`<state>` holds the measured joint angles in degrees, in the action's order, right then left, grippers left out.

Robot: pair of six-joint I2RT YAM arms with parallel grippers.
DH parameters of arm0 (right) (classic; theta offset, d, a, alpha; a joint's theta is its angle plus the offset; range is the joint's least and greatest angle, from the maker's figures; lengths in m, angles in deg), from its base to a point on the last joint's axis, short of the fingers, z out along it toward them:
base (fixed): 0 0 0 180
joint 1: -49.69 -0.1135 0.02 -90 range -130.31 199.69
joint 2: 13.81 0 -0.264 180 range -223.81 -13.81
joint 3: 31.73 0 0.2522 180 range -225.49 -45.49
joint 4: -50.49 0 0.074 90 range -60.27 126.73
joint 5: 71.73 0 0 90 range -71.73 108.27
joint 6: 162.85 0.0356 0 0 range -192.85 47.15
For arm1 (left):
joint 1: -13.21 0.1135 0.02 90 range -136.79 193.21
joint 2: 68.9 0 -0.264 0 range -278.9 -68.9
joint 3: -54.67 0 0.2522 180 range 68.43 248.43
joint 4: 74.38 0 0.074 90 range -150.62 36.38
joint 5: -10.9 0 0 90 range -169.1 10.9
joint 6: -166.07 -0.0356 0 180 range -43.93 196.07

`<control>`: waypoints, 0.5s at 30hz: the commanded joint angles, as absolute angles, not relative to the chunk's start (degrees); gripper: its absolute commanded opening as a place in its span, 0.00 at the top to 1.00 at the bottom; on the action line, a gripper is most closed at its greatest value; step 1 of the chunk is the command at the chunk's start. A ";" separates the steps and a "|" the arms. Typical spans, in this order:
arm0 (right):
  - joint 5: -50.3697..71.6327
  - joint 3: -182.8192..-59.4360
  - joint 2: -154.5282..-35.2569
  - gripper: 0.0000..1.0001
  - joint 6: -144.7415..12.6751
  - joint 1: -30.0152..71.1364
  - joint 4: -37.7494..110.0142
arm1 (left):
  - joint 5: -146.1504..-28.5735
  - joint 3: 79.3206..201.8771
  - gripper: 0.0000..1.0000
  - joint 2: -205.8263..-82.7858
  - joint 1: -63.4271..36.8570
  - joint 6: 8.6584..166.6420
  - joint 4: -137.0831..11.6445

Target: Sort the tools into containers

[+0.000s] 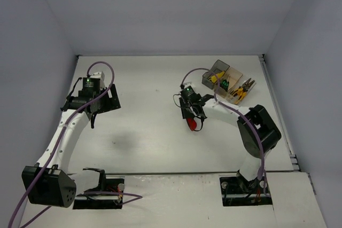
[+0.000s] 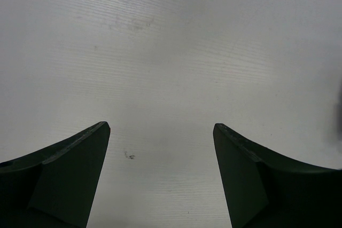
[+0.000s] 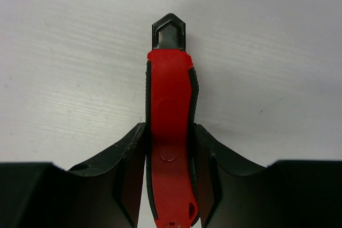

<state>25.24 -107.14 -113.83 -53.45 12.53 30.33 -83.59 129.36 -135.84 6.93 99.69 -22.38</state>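
Picking up the red plastic utility knife with black edging: clenched flank to flank in the right claw, black tip jutting out ahead, on or just over the pale counter, near the front-left of the row of three small plastic bins. Next, probably, calls for a lift and short carry to that row, clearing a rim before release. All this with the left claw spread wide, empty, well to the left of the row.
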 commanded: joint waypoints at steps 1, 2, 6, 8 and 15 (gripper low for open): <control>32.70 -117.39 -108.80 1.00 -54.79 14.07 31.98 | -83.58 130.49 0.24 -135.17 7.25 99.45 -24.23; 33.19 -119.37 -108.69 1.00 -55.37 15.14 31.98 | -83.58 130.55 0.24 -135.17 7.30 99.45 -24.23; 35.65 -127.30 -109.81 1.00 -54.73 22.52 32.23 | -83.51 130.49 0.24 -134.76 7.41 99.45 -24.24; 36.38 -129.51 -111.62 1.00 -53.10 26.25 32.61 | -83.58 130.48 0.24 -134.61 7.41 99.48 -24.26; 37.54 -138.80 -120.94 1.00 -44.16 36.38 38.21 | -83.99 130.48 0.24 -134.75 7.57 99.54 -24.25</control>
<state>34.30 -134.19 -116.67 -50.75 33.38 33.01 -83.78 129.36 -135.81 6.97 99.69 -22.38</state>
